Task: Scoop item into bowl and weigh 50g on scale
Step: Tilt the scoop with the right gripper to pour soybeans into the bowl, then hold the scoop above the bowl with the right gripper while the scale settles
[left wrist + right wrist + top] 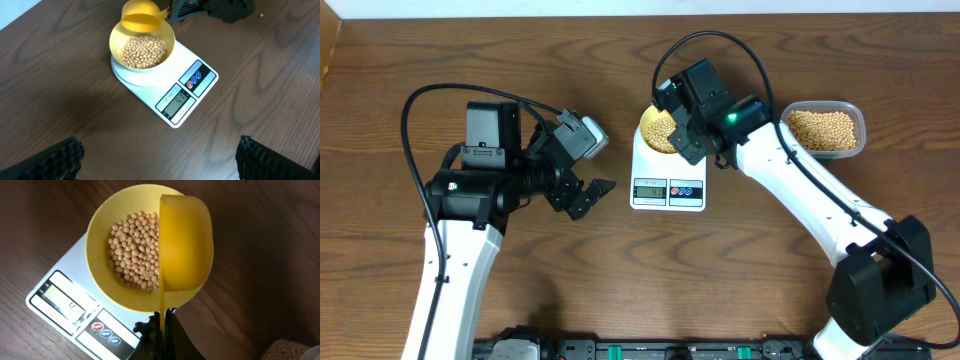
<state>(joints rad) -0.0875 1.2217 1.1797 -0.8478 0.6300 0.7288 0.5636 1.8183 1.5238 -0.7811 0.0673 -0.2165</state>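
A pale-yellow bowl [127,255] [658,130] [142,47] sits on the white scale [668,180] [167,95] [75,312] and holds a heap of tan beans [135,250] [144,51]. My right gripper [162,317] [692,135] is shut on the thin handle of a bright yellow scoop [185,242] [140,16], which is tipped on its side over the bowl's right rim. My left gripper [160,155] [588,195] hangs open over bare table to the left of the scale, nothing between its fingers.
A clear plastic tub [825,130] full of beans stands at the back right, beyond the right arm. The scale's display [177,103] is lit; its red and blue buttons [194,80] face the front.
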